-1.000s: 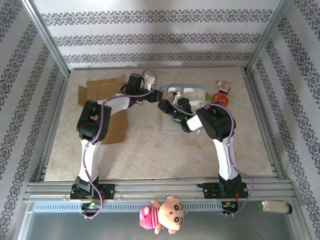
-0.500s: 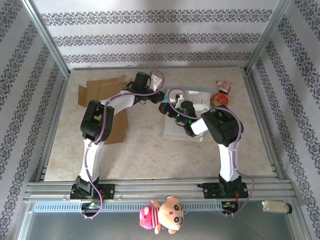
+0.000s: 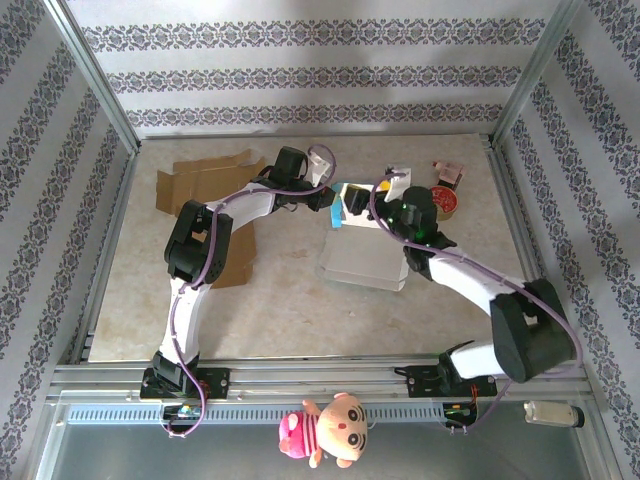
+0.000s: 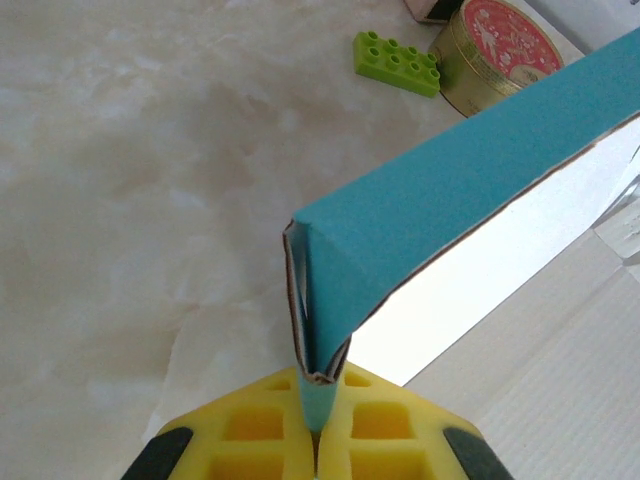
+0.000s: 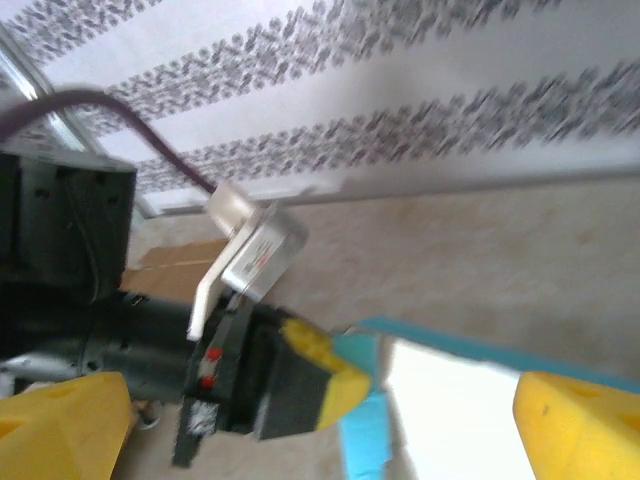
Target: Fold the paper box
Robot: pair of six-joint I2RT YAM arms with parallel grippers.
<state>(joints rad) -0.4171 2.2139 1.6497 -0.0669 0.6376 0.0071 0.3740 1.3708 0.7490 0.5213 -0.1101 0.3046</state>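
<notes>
Your left gripper (image 4: 315, 448) is clamping its yellow pads (image 4: 250, 432) tight on the folded edge of the teal flap (image 4: 440, 190), and it is holding that flap raised above the table (image 3: 280, 310). Your right gripper (image 5: 325, 425) is hanging just to the right of that pinch with its yellow fingers spread wide and gripping nothing; the flap and the left gripper are sitting between them in the right wrist view.

The paper box (image 3: 362, 262) is lying in the middle of the table, slightly right of centre, and its broad white panel is resting flat, near of both grippers. Judging by that, you are working at an early stage: one flap is standing up along the far edge, but no walls are forming a closed shape and nothing is looking tucked or locked. Most of the folding is probably waiting for you, namely the remaining sides and the closing tabs.

The green brick (image 4: 395, 62) and the round tin (image 4: 505, 50) are sitting far right, close beside the box
</notes>
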